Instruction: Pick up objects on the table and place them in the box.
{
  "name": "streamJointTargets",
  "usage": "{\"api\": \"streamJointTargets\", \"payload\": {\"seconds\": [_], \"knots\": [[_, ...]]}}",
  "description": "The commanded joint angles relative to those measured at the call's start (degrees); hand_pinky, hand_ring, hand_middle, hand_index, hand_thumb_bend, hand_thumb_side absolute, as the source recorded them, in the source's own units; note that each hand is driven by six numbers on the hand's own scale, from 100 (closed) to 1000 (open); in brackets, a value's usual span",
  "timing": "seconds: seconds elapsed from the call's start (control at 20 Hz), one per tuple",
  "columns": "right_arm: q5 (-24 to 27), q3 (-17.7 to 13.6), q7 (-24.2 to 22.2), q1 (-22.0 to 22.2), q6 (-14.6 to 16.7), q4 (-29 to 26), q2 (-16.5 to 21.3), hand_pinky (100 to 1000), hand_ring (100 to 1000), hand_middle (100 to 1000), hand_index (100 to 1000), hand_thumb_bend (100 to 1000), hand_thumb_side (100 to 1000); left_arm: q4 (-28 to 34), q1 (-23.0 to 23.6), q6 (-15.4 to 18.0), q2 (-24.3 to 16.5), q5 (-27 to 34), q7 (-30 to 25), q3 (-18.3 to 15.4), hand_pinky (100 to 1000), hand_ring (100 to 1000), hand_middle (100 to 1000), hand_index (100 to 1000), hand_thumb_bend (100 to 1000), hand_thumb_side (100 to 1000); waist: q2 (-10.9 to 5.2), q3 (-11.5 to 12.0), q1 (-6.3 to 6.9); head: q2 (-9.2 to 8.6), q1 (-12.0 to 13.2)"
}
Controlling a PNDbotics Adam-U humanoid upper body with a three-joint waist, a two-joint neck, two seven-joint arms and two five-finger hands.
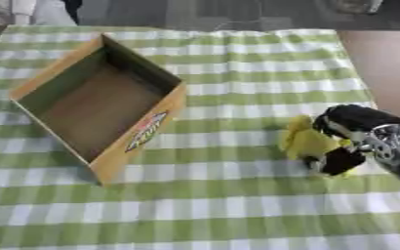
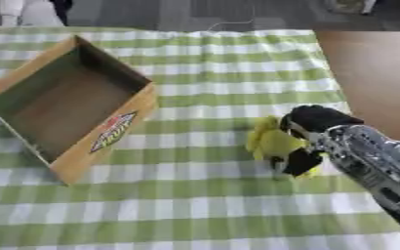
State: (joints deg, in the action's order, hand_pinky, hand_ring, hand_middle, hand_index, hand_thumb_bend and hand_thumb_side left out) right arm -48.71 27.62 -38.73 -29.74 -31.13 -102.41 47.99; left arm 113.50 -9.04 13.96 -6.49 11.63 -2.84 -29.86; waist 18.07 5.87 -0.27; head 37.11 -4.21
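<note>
I see the yellow object (image 2: 271, 141) on the green-and-white checked tablecloth (image 1: 237, 210), to the right of the box and well apart from it, toward the table's right edge. I cannot make out what it is beyond a soft-looking yellow shape. My right hand (image 2: 310, 128) comes in from the right side and is on it, with black fingers (image 2: 302, 162) curled round its near side and the rest of the hand over its top right, so I read it as clamped on the object. The open cardboard box (image 1: 144, 132) lies askew at the left of the table, its inside bare and a printed logo on its near wall.
</note>
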Motion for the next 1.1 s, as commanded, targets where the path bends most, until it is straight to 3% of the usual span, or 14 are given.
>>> {"api": "streamJointTargets", "payload": {"seconds": [0.05,0.3,0.65,0.85,1.1], "knots": [[0.0,-0.4,-1.5,-0.8,-4.0,-0.2,0.9,774,815,456,580,100,260,1.1,-0.5,0.1,-0.8,0.4,-0.2,0.1,729,647,599,723,100,904,-0.89,0.0,-0.03,-0.68,-0.1],[0.0,-0.7,0.3,-0.2,-4.5,-2.1,1.5,756,781,426,542,100,198,1.1,-0.5,0.0,-0.8,0.4,-0.2,0.1,729,647,599,723,100,904,-0.91,0.0,-0.12,-0.7,-0.1],[0.4,-1.7,0.2,-2.4,-5.8,-7.9,2.7,757,776,419,538,100,225,1.1,-0.4,-0.1,-0.9,0.5,-0.4,0.2,729,648,599,723,100,903,-1.16,0.0,-0.19,-0.59,-0.1],[-1.1,-2.4,-1.3,-6.7,-6.2,-11.5,3.2,757,778,416,538,100,276,1.1,-0.3,-0.1,-1.1,0.6,-0.4,0.3,729,648,600,724,100,903,-1.59,0.2,-0.28,-0.4,-0.3],[-3.4,-2.4,-3.1,-15.1,-4.2,-12.2,1.2,760,778,409,536,100,331,1.1,0.0,-0.3,-1.3,0.6,-0.4,0.4,729,649,600,724,100,903,-2.14,0.5,-0.37,-0.11,-0.4]]}}
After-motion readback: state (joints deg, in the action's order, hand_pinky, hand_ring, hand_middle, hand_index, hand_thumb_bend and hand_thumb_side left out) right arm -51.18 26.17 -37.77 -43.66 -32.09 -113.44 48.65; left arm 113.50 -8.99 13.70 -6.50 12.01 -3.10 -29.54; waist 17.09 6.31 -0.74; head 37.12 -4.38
